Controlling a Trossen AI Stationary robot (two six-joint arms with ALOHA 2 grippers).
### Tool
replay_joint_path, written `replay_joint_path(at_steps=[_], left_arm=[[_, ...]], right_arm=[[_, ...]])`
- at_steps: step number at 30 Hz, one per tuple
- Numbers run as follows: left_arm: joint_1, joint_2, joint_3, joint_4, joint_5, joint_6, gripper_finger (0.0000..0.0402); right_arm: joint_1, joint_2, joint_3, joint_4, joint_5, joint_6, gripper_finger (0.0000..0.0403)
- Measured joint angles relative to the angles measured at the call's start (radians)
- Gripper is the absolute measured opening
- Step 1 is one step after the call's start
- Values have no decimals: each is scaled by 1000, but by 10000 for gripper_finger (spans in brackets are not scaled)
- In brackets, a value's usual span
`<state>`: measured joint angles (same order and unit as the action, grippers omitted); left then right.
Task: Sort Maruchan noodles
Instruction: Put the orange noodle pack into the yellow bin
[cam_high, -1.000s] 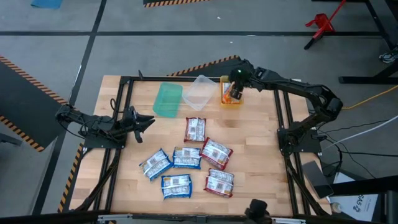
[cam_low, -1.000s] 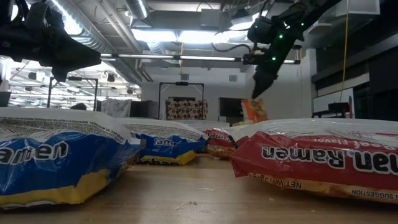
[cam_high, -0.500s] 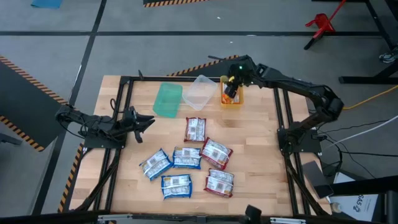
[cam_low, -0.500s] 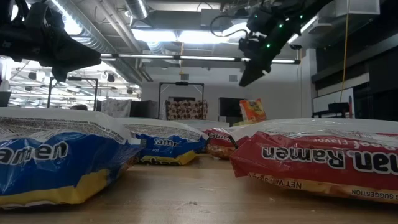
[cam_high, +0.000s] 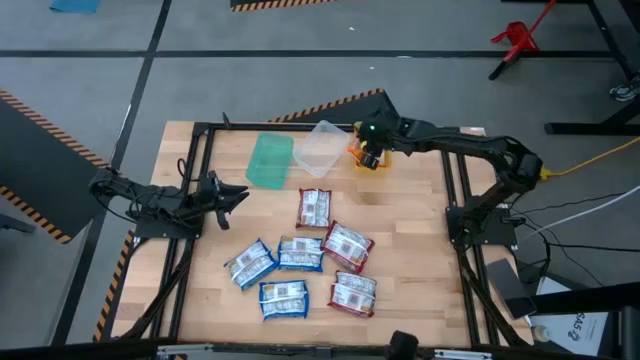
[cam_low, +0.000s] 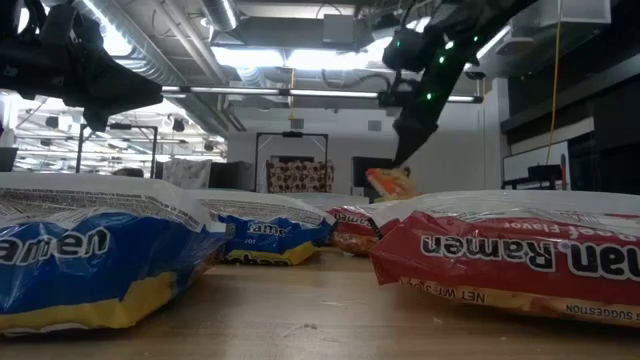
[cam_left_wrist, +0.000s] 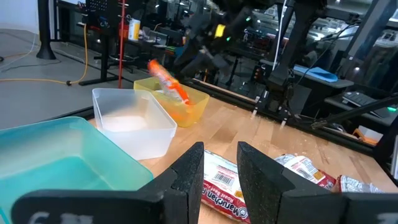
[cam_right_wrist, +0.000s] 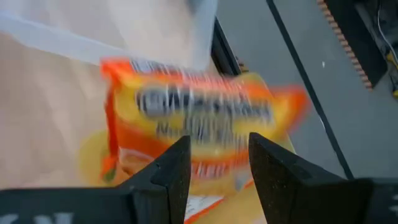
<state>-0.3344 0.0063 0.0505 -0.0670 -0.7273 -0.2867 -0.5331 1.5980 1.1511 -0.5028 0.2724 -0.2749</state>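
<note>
right gripper (cam_high: 368, 152) closed on packet over yellow bin (cam_high: 384, 164) | orange noodle packet (cam_left_wrist: 168, 81) tilting above bin, gripped | seven packets (cam_high: 300, 254) lying nearer table front than bin | left gripper (cam_high: 236, 194) waiting left of bin, fingers parted

Robotics lab or workshop: exposed ceiling ducts (cam_low: 180, 45), hazard-striped floor tape (cam_high: 40, 215), cluttered workbenches (cam_left_wrist: 348, 81) beyond the table.

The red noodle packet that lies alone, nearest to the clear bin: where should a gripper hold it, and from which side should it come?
Probably straight from above. The red noodle packet lies flat on the table, apart from the other packets, so there is room for the fingers on both sides. Close them across its narrower width, over the long edges near the middle.
</note>
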Motion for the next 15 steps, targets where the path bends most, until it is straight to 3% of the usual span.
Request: replay_joint_path(at_steps=[9, 15], left_arm=[[0, 0, 0, 0, 0, -1, 90], [0, 0, 0, 0, 0, -1, 90]], right_arm=[[-21, 39, 21, 23, -10, -4, 145], [62, -21, 43, 28, -168, 2, 145]])
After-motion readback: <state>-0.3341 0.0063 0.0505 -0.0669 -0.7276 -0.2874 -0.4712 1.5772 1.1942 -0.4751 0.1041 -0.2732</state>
